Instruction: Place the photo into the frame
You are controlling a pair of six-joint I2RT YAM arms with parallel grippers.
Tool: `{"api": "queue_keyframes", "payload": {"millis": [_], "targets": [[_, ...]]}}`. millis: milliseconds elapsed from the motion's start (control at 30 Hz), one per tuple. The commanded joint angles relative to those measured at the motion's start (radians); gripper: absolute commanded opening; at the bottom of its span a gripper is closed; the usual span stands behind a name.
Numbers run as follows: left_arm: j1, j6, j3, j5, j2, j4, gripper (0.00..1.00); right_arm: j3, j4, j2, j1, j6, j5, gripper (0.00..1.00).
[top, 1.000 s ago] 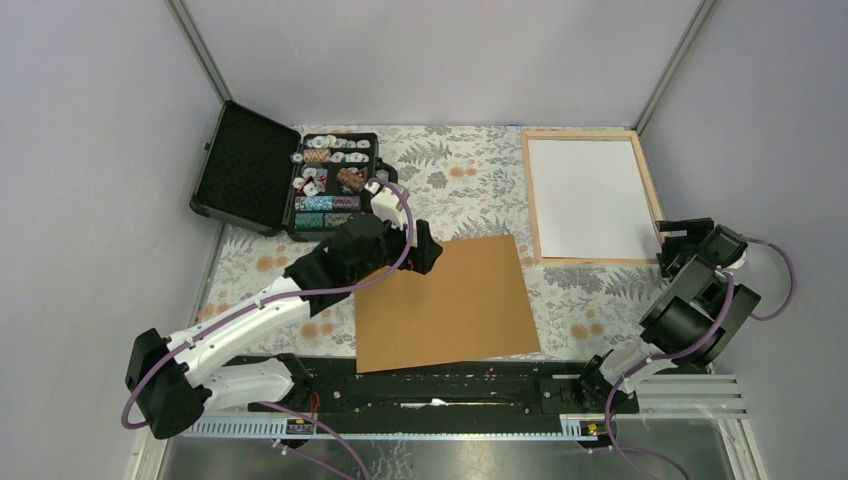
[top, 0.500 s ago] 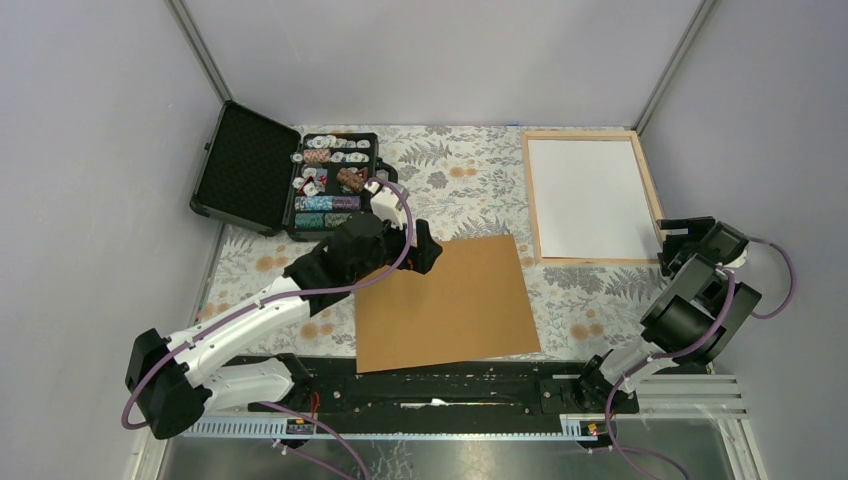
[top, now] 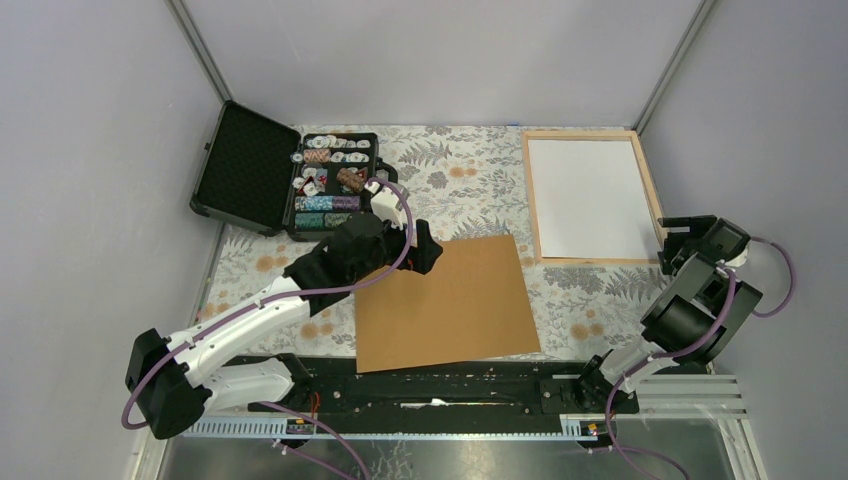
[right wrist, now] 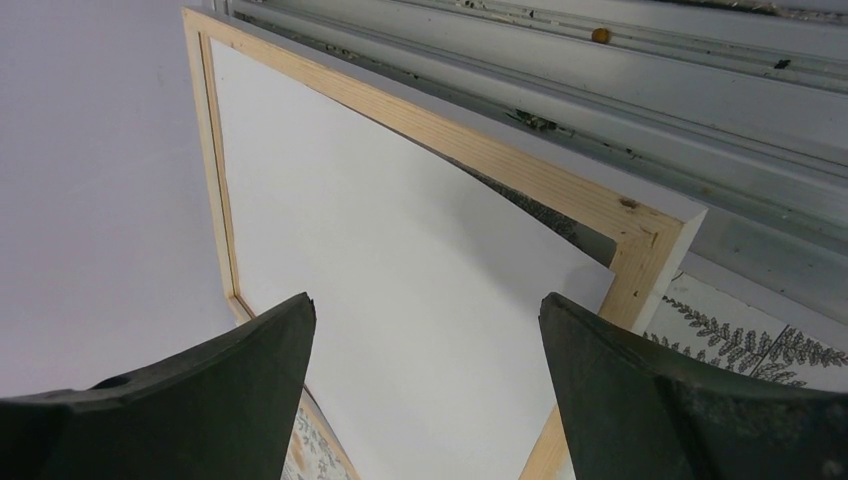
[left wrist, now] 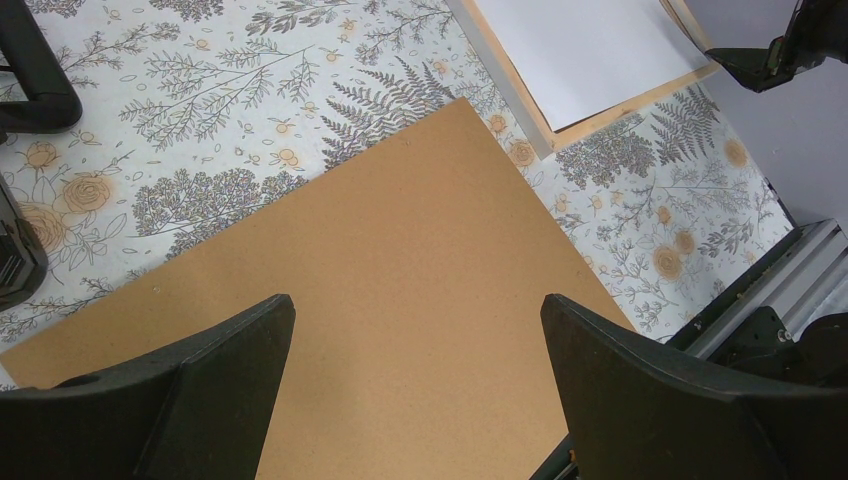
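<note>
The frame (top: 531,200), thin light wood, lies flat at the far right of the table. The photo (top: 590,195) lies inside it with its plain white back up. In the right wrist view the photo (right wrist: 400,250) has a corner reaching the frame's rail (right wrist: 560,190). My right gripper (top: 672,240) is open and empty just beside the frame's near right corner; its own view shows it (right wrist: 428,300) above the photo. My left gripper (top: 430,250) is open and empty over the far left corner of the brown backing board (top: 445,300); the left wrist view shows it (left wrist: 416,305) above the board (left wrist: 400,220).
An open black case of poker chips (top: 290,180) stands at the far left. The table wears a floral cloth (top: 460,175). Grey walls close in on three sides. A black rail (top: 440,385) runs along the near edge.
The right wrist has edged very slightly; nothing else has visibly moved.
</note>
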Motion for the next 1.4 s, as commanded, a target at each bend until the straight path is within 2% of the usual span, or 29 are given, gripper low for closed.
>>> {"api": "queue_keyframes", "payload": {"millis": [0, 167, 267, 367, 533, 733, 1033, 1200, 1367], "targets": [[0.005, -0.008, -0.009, 0.010, -0.007, 0.066, 0.99, 0.111, 0.072, -0.011, -0.005, -0.064, 0.031, 0.90], [0.006, -0.008, -0.009, 0.010, -0.005, 0.066, 0.99, 0.146, -0.026, -0.020, 0.023, -0.138, 0.113, 0.89], [0.006, -0.010, -0.009, 0.014, 0.002, 0.068, 0.99, 0.198, -0.159, -0.052, 0.123, -0.237, 0.190, 0.92], [0.006, -0.018, -0.004, 0.021, 0.013, 0.071, 0.99, 0.201, -0.254, -0.077, 0.228, -0.242, 0.135, 0.98], [0.023, -0.023, -0.004, 0.029, 0.009, 0.072, 0.99, 0.131, -0.263, -0.091, 0.442, -0.205, -0.003, 1.00], [0.038, -0.025, -0.006, 0.038, 0.002, 0.070, 0.99, 0.104, -0.312, -0.110, 0.657, -0.177, 0.027, 0.99], [0.042, -0.020, -0.007, 0.043, -0.005, 0.067, 0.99, 0.071, -0.411, -0.148, 0.792, -0.195, 0.120, 0.98], [0.043, -0.020, -0.008, 0.042, -0.006, 0.065, 0.99, 0.019, -0.413, -0.188, 0.798, -0.212, 0.145, 0.98], [0.043, -0.024, -0.009, 0.049, -0.005, 0.070, 0.99, 0.023, -0.383, -0.175, 0.809, -0.221, 0.099, 0.96]]}}
